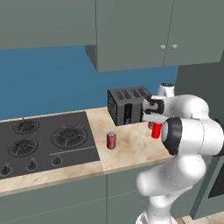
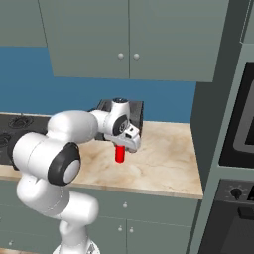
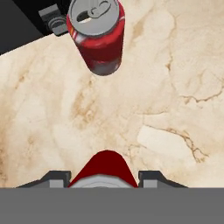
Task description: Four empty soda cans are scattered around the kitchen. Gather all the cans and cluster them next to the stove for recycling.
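Two soda cans (image 1: 111, 140) (image 1: 156, 130), one toaster (image 1: 127, 105), one stove (image 1: 43, 141).

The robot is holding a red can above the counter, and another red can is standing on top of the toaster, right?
Not quite. The other red can stands on the counter beside the stove, not on the toaster; the left base view shows it. The gripper does hold a red can above the counter.

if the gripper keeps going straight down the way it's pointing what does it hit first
The gripper points down, shut on a soda can, so the held can would meet the bare marble counter first. The other can, near the stove, looks off that line, though depth is unclear.
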You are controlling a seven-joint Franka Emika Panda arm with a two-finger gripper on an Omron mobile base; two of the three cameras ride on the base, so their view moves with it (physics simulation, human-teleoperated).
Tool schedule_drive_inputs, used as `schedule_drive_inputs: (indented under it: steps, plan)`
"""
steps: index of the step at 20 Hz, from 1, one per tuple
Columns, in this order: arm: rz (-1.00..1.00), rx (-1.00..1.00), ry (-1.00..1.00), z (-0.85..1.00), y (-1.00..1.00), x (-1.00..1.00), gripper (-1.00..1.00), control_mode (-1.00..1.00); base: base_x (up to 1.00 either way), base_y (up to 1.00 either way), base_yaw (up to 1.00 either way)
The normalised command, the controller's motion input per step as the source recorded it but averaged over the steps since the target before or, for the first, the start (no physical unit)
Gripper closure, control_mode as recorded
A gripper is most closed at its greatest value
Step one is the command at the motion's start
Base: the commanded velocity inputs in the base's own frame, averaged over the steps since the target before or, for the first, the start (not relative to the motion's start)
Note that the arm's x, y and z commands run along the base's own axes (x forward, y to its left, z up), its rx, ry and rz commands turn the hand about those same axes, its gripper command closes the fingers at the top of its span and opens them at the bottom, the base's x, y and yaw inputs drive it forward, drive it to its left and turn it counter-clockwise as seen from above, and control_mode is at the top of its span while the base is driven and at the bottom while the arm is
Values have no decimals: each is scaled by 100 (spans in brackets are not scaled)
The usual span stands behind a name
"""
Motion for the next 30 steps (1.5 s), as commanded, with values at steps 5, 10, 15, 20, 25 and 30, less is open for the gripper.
schedule_drive_inputs:
  steps: [5,10,15,20,25,30]
  plan:
    - [0,-14,0,0,15,22,100,-100,0,0,0]
    - [0,-1,2,-2,21,12,100,-100,0,0,0]
    - [0,-1,0,-1,23,14,100,-100,0,0,0]
    - [0,0,0,0,22,7,100,-100,0,0,0]
    - [0,0,-2,0,32,0,100,-100,0,0,0]
    - [4,0,-7,0,32,1,100,-100,0,0,0]
